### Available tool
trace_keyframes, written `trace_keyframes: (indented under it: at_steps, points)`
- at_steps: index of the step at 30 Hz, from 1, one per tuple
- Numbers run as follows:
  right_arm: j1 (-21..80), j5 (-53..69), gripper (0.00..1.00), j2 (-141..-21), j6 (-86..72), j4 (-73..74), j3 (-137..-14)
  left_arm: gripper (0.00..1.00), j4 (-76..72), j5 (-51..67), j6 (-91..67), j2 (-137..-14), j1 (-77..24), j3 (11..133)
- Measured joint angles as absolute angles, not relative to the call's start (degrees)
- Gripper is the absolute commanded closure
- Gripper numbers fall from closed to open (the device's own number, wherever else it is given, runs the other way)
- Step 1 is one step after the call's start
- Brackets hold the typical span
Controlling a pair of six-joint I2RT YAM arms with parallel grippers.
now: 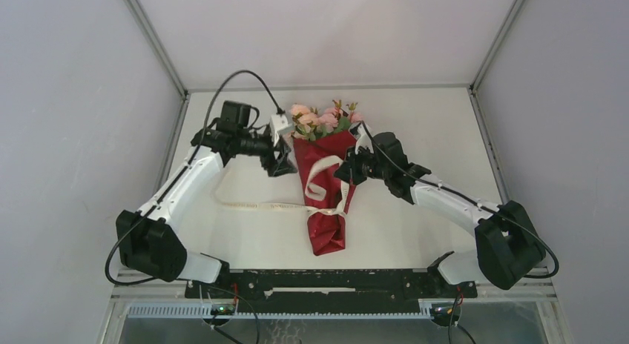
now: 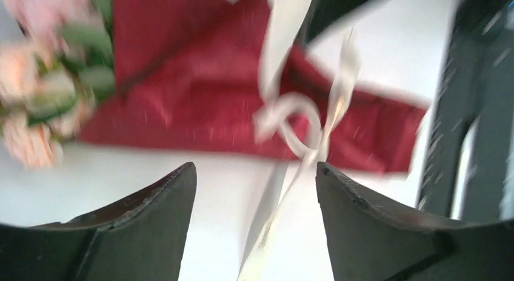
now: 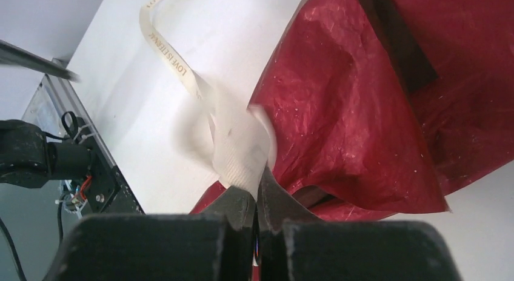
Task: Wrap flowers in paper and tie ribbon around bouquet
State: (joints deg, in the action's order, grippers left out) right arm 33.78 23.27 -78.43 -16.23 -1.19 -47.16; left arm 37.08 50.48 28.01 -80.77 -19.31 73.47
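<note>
**Drawing the ribbon tight**

My right gripper (image 3: 257, 202) is pinched shut on the ribbon (image 3: 236, 142), just beside the paper (image 3: 363, 111). My left gripper (image 2: 254, 187) faces the ribbon's loops, fingers apart, holding nothing. I judge the pull should run level and outward, away from the bouquet (image 1: 326, 196), which lies mid-way across the table (image 1: 445, 136), flowers (image 1: 323, 116) toward the far edge. Bare table lies to the right; the ribbon's tail trails left.
</note>
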Motion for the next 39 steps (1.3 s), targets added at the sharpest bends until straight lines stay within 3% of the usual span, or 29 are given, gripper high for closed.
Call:
trace_keyframes:
  at_steps: [7,15,18,20,22,25,39]
  points:
    - [33.4,24.5,1.0,-79.0,-18.1,-3.6,-47.2,0.0,42.2,32.4,53.0,-78.9,-19.4,53.0]
    - [33.2,24.7,1.0,-79.2,-19.0,-4.1,-47.2,0.04,32.8,18.7,60.8,-82.3,-26.3,46.2]
    - [33.0,24.8,1.0,-79.2,-19.2,-4.1,-47.2,0.13,29.7,14.9,61.9,-84.6,-27.8,45.2]
    - [32.8,25.0,1.0,-79.2,-19.3,-4.1,-47.2,0.27,28.4,13.6,62.2,-85.3,-28.3,45.2]
    - [32.6,25.1,1.0,-79.2,-19.4,-4.0,-47.2,0.5,27.4,12.5,62.6,-85.7,-28.7,45.2]
    - [32.1,25.2,1.0,-79.0,-19.4,-3.9,-47.2,0.98,26.9,11.5,62.7,-86.7,-29.7,45.4]
    - [27.1,22.3,1.0,-78.0,-21.7,0.2,-47.1,1.0,27.5,2.5,55.2,-87.8,-29.9,45.9]
